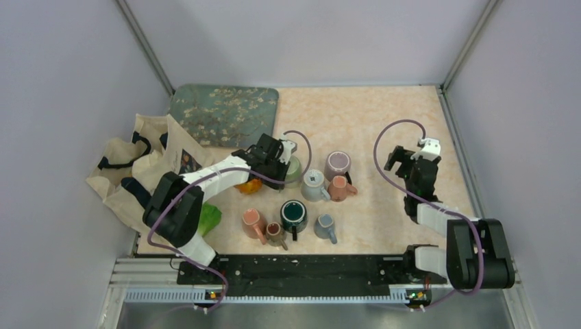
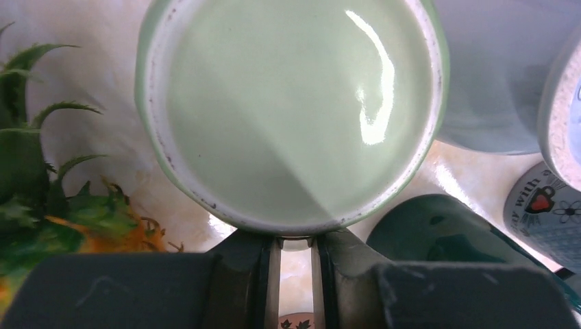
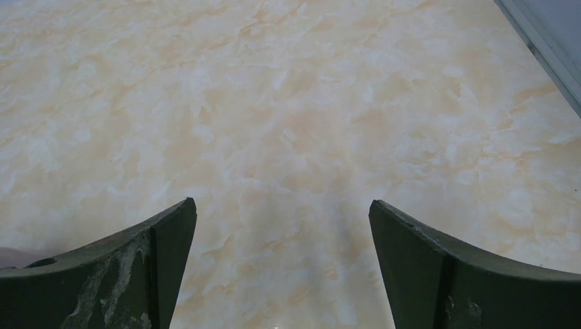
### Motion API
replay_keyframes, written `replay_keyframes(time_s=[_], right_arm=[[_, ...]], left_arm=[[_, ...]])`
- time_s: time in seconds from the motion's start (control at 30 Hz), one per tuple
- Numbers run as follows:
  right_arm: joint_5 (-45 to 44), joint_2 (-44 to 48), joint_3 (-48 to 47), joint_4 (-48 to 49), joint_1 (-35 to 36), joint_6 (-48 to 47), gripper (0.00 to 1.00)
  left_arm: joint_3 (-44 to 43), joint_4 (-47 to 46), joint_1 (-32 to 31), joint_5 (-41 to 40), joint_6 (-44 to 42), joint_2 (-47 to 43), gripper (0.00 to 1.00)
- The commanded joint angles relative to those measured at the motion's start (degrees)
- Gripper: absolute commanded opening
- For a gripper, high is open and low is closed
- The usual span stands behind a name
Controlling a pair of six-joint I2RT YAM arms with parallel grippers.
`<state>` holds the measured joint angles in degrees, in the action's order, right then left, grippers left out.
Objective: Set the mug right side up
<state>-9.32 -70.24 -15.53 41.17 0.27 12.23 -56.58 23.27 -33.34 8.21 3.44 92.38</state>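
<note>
Left hand [image 2: 294, 241] looks clamped on the handle of the upside-down green mug [image 2: 288, 110] just ahead — grasp step. Next: lift clear, roll the wrist — grey mug [image 2: 493, 82] crowds its right.

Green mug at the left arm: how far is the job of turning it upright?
Done: the left gripper is at the green mug. In hand: its fingers pinch what looks like the handle; the base faces the wrist camera, so it is not turned yet. Left: lift, flip, set down. The right gripper hangs open over the table.
</note>
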Motion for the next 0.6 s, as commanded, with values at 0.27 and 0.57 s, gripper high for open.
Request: replay_keyframes(time_s=[0.27, 0.57], right_arm=[[18.7, 3.5, -23.8, -19.6, 12.5, 2.1, 0.97], [36.4, -5.7, -28.3, 2.5, 18.2, 31.2, 0.98]], left_arm=[[-13.7, -4.9, 10.6, 18.9, 8.8, -0.5, 0.00], [-25.3, 0.3, 14.7, 34.5, 15.6, -1.0, 0.00]])
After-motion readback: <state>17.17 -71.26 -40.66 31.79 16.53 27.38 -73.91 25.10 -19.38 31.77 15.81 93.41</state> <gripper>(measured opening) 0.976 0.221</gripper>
